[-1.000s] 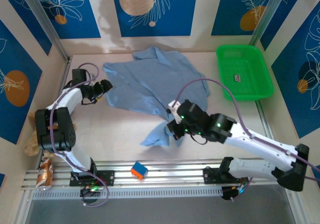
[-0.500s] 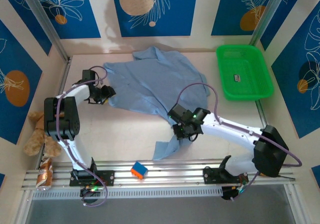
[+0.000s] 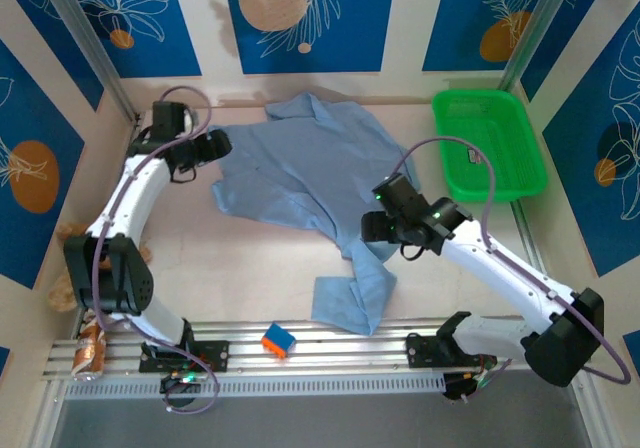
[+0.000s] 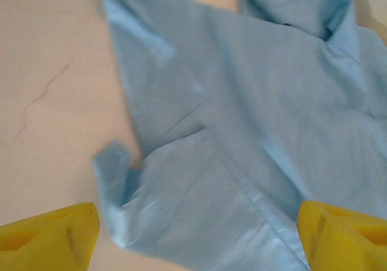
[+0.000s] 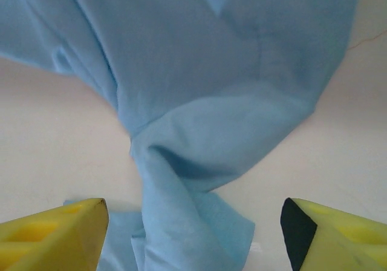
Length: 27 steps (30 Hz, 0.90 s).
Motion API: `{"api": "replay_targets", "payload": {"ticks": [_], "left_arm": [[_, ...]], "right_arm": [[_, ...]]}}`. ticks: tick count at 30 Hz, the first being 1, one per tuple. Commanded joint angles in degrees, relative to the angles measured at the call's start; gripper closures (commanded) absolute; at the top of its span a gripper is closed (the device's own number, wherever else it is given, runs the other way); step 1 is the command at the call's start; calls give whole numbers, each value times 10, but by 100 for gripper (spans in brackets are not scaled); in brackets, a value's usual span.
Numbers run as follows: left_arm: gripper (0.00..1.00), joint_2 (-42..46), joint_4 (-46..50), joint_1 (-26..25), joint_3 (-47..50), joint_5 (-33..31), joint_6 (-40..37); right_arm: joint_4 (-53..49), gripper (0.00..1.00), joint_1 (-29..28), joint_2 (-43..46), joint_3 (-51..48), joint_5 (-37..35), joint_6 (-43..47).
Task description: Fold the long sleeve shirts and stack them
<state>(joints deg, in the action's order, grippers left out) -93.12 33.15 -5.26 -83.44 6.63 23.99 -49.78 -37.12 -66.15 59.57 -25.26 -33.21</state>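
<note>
The light blue long sleeve shirt (image 3: 300, 158) lies spread across the back middle of the table, collar toward the rear wall. One sleeve (image 3: 355, 293) trails down toward the front rail. My left gripper (image 3: 215, 146) hovers at the shirt's left edge, open, with a folded hem (image 4: 199, 210) lying between its yellow fingers (image 4: 54, 241) and nothing clamped. My right gripper (image 3: 375, 226) hangs open over the spot where the sleeve leaves the body. In the right wrist view the twisted sleeve (image 5: 181, 222) runs loose between the wide-apart fingers (image 5: 54, 235).
A green plastic basket (image 3: 490, 143) stands at the back right. A teddy bear (image 3: 60, 286) and a can (image 3: 90, 350) sit by the left wall. An orange and blue block (image 3: 278, 340) rests on the front aluminium rail.
My right gripper opened and let go of the sleeve, then drew back to the right; the sleeve now lies stretched toward the front. My left gripper rose higher above the table and stands open again.
</note>
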Motion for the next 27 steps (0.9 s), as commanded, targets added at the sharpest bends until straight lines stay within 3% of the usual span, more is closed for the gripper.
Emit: {"api": "replay_targets", "payload": {"ticks": [1,10,14,20,27], "left_arm": [[16,-94,78,-52,-45,-50,-35],[27,-269,139,-122,-181,-105,-37],[29,-305,157,-129,-209,-121,-34],[29,-349,166,-136,-248,-133,-24],[35,-397,216,-137,-303,-135,-33]], "right_arm": [[20,23,20,-9,5,37,39],[77,22,13,-66,-14,79,57],[101,22,12,-72,-35,81,57],[118,23,59,-118,-22,104,58],[136,23,55,-141,-7,110,67]]}}
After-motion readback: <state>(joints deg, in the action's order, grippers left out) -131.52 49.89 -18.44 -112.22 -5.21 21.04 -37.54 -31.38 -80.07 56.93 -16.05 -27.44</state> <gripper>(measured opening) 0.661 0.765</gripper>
